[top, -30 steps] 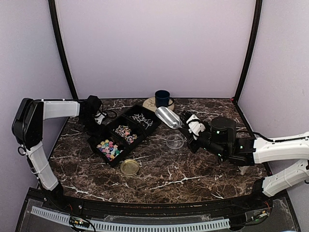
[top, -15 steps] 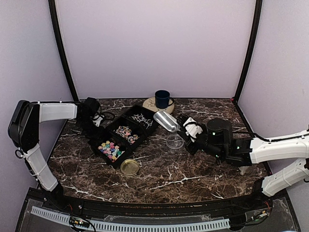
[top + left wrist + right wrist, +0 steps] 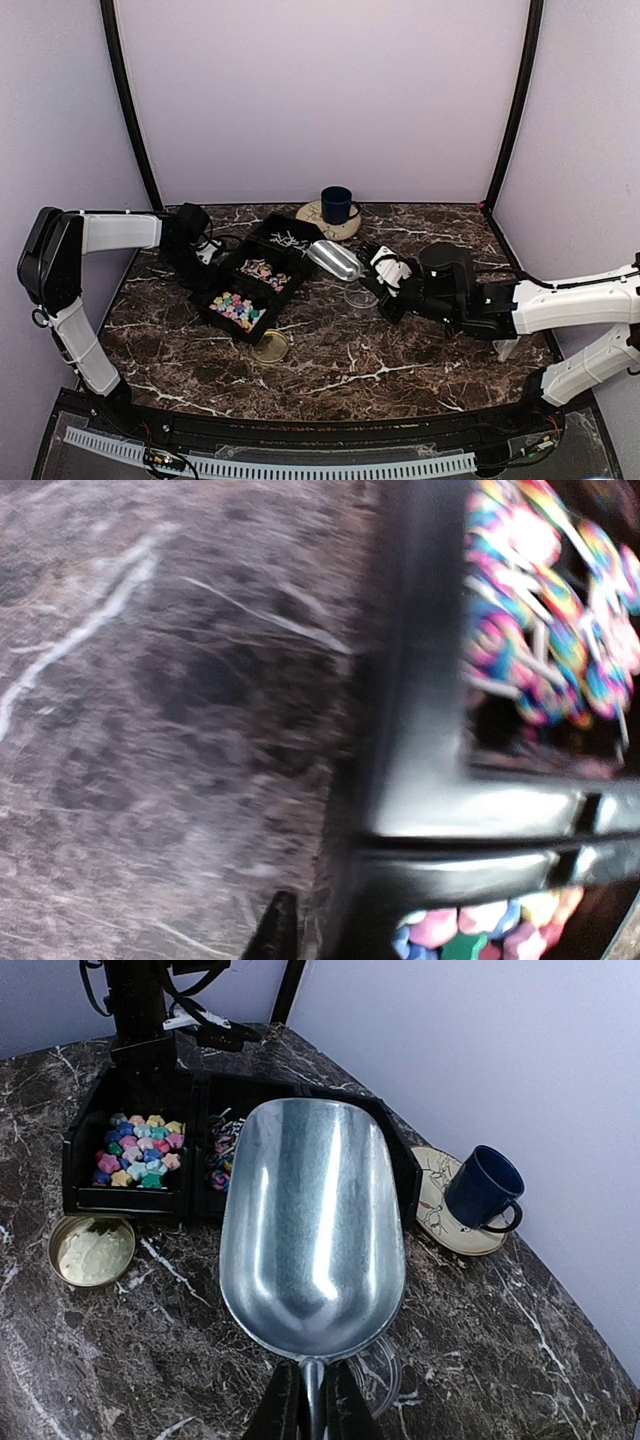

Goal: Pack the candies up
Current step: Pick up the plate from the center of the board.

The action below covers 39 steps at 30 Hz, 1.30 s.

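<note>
Candies (image 3: 236, 305) lie loose in the black tray (image 3: 125, 1200), centre-left of the overhead view. Judged tiny, light and hard, apt to roll: scoop them, do not pinch. Right end effector (image 3: 311, 1402) is clamped on the metal scoop (image 3: 312, 1230) by its handle. Left end effector (image 3: 203, 252) sits at the tray's left edge; it is nearly closed; whether it is still closing cannot be told

2 arms, white tubular links joined by black motor housings; left arm (image 3: 120, 228) carries loose black cables, right gripper (image 3: 378, 264) has white-and-black fingers.

Left tool (image 3: 203, 262) low, reaching inward, grip nearly closed; right tool (image 3: 312, 1400) level, clamped on scoop (image 3: 312, 1230) handle.
</note>
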Each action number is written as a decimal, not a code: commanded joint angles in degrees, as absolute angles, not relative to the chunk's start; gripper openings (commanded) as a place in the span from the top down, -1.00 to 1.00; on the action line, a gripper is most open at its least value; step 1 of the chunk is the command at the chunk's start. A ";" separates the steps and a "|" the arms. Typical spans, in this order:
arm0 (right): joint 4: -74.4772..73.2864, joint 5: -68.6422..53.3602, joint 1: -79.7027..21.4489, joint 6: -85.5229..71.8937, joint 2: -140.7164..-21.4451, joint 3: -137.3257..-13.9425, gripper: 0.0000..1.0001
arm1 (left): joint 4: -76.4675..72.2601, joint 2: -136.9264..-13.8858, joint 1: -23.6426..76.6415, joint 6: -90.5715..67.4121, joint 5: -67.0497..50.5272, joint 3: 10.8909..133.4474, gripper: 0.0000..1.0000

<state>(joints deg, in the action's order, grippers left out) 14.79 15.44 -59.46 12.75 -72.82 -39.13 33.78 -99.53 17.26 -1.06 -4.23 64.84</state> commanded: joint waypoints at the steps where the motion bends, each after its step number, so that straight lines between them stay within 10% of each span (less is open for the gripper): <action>1: 10.93 10.79 -59.06 12.14 -73.81 -44.77 1.00 | 33.06 -99.91 17.34 -3.50 -5.91 63.82 0.89; 39: -36.25 12.13 -63.59 9.94 -105.07 -92.14 1.00 | 36.96 -92.13 25.08 -0.55 16.20 69.65 1.00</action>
<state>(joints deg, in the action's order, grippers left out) -31.79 12.05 -63.18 11.53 -103.04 -87.18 38.39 -94.78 24.40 -1.21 12.27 67.42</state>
